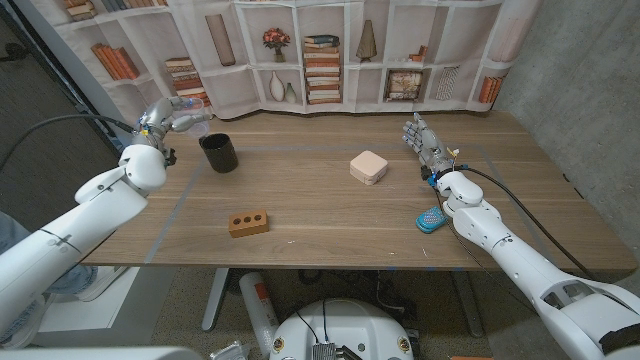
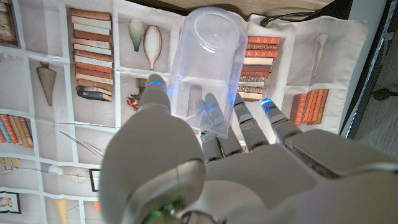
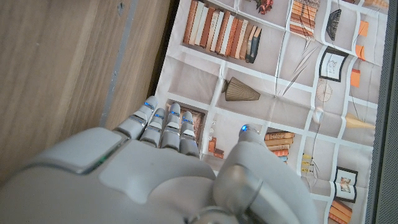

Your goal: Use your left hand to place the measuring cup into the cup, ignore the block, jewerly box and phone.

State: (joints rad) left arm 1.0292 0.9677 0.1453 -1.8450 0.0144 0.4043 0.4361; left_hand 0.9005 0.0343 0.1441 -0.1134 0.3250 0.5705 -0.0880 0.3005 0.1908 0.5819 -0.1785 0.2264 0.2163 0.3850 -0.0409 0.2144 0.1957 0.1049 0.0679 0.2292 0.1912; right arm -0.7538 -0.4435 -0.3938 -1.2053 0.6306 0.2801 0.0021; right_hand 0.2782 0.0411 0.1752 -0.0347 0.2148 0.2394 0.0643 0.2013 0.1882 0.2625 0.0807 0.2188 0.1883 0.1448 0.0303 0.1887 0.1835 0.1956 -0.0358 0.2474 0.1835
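Left robot hand (image 2: pixel 205 162) has the clear plastic measuring cup (image 2: pixel 208 59) gripped between thumb and fingers, lifted off the surface (image 1: pixel 330 215) at its far left corner, just left of the black cup (image 1: pixel 219 153). From the wrist camera the measuring cup points away from the palm, closed end outward, so I'd guess it's held that way to keep the fingers clear when it goes into the black cup. Not over the rim yet though, so the drop-in is still to come.

Right robot hand (image 1: pixel 424 140) is standing upright on the far right side, fingers loosely apart, holding nothing, out of the way.

Count: one measuring cup, one black cup, one wooden block (image 1: pixel 248 222) near the front, one pale jewelry box (image 1: pixel 368 166) mid-surface, one blue phone (image 1: pixel 432 219) by the right arm. All three distractors sit well apart from the black cup.
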